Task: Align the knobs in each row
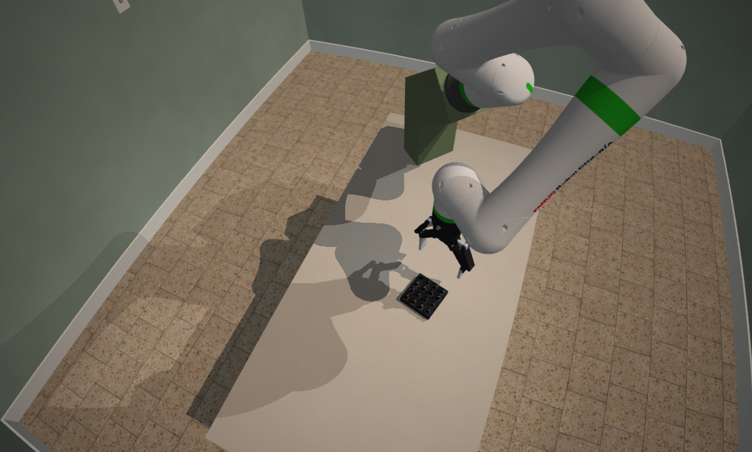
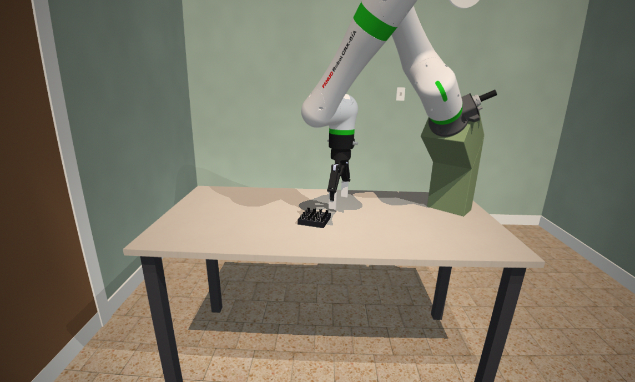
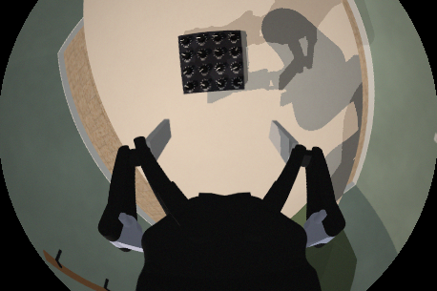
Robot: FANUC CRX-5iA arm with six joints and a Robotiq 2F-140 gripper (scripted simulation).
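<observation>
In the exterior view, from left to right, you have the black knob box (image 1: 423,297) (image 2: 312,219) (image 3: 212,62) first — flat on the pale table (image 1: 413,382) (image 2: 243,237) (image 3: 143,77), knobs up, in a four-by-four grid. Just right of it, your gripper (image 1: 440,262) (image 2: 338,200) (image 3: 220,128) hangs above the tabletop, its fingers spread wide — nothing between them. Farther right, well apart from the box, a green pedestal (image 1: 421,123) (image 2: 453,185) carries your white arm (image 1: 541,151) (image 2: 353,61). The knob lines are too small to read.

One knob box (image 1: 423,296) (image 2: 313,222) (image 3: 212,61) with sixteen knobs, one table (image 1: 424,382) (image 2: 243,237) (image 3: 143,106), one arm (image 1: 564,151) (image 2: 353,56), one pincer (image 1: 440,262) (image 2: 338,199) (image 3: 220,128).
</observation>
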